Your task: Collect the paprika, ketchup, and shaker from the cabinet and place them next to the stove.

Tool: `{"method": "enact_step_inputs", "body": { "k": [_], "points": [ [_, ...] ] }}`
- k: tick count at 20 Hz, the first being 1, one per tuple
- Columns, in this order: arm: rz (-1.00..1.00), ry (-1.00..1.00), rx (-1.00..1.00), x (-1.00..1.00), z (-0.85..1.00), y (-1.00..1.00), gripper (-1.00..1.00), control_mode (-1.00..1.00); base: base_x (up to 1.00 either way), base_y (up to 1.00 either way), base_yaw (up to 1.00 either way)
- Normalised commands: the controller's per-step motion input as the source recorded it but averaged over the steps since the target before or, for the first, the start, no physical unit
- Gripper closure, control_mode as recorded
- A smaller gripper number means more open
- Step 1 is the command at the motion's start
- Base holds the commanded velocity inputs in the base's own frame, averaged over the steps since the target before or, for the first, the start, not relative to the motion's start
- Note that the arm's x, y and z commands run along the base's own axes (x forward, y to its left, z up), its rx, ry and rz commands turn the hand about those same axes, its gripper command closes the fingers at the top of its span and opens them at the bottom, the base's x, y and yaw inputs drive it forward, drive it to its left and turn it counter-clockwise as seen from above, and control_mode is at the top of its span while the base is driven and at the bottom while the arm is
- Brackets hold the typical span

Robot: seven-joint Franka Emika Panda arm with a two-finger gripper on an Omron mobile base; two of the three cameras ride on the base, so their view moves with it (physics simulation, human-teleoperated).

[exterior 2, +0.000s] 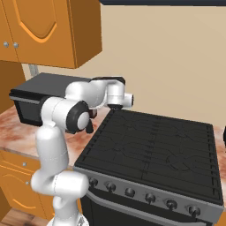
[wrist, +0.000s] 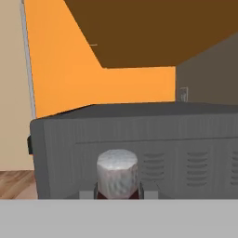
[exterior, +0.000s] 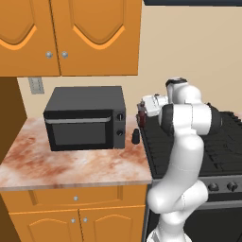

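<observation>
Ketchup (exterior: pixel 140 115) is hanging in the gripper (wrist: pixel 118 190), whose two fingers are pressing shut on the bottle's dark red body just under the cap. In the hand view the cap is showing pale grey between the fingertips, so I am judging it to be the ketchup from its dark red glass and its height rather than from any label. The bottle is sitting above the narrow strip of counter (exterior: pixel 71 165) between the microwave (exterior: pixel 85 123) and the left rear edge of the stove (exterior: pixel 208 146). It appears to be off the surface, with its base in plain view.

The shaker (exterior: pixel 135 136) is standing upright on that same strip, just beside the stove and in front of the held bottle, so its part of the job is looking done. The step in hand is the placing of the ketchup. The next move is calling for a straight lowering onto the marbled counter, clear of the shaker and off the grates, and an opening of the fingers only once the base is resting flat. A tall narrow bottle is likely to tip if let go early.

Writing is proving unreadable everywhere: no words are showing on the bottle, and the microwave's front and vented side are carrying no brand I can make out.
</observation>
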Motion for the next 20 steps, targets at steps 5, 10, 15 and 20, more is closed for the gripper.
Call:
{"method": "enact_step_inputs", "body": {
  "k": [5, 10, 15, 20],
  "points": [
    [0.07, 0.00, 0.00, 0.18, -0.14, 0.11, 1.00, -1.00, 0.00, 0.00, 0.00],
    [0.07, 0.00, 0.00, 0.21, -0.17, 0.14, 1.00, -1.00, 0.00, 0.00, 0.00],
    [0.05, 0.00, 0.00, 0.10, -0.21, 0.03, 1.00, -1.00, 0.00, 0.00, 0.00],
    [0.04, 0.00, 0.00, 0.06, -0.21, 0.00, 1.00, -1.00, 0.00, 0.00, 0.00]
  ]
}}
